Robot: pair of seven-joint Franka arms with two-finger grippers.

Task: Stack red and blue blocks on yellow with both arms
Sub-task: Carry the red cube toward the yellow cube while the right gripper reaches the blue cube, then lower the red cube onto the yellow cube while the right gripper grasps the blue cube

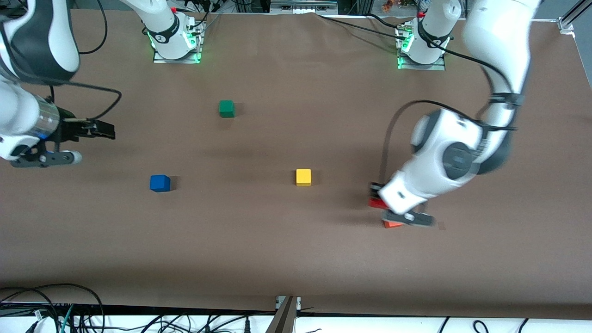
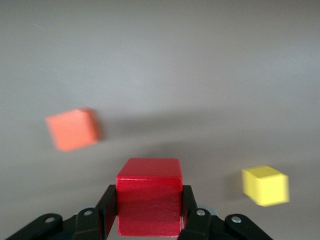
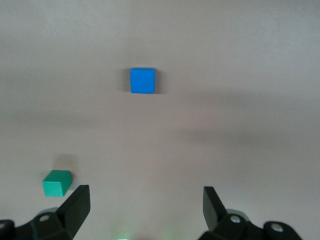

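Observation:
My left gripper [image 1: 375,196] is shut on the deep red block [image 1: 374,202], well above the table toward the left arm's end. In the left wrist view the red block [image 2: 149,197] sits between the black fingers [image 2: 106,212]. The yellow cube [image 1: 303,177] stands alone mid-table and also shows in the left wrist view [image 2: 265,185]. The blue block [image 1: 160,183] rests toward the right arm's end and shows in the right wrist view [image 3: 142,80]. My right gripper [image 1: 108,132] is open and empty, up over the table at the right arm's end; its jaws [image 3: 145,210] stand wide apart.
An orange cube [image 1: 392,224] lies next to the left gripper, partly hidden under it, and shows in the left wrist view [image 2: 73,129]. A green cube [image 1: 226,108] sits nearer the robots' bases and shows in the right wrist view [image 3: 57,182]. The brown table [image 1: 296,259] carries nothing else.

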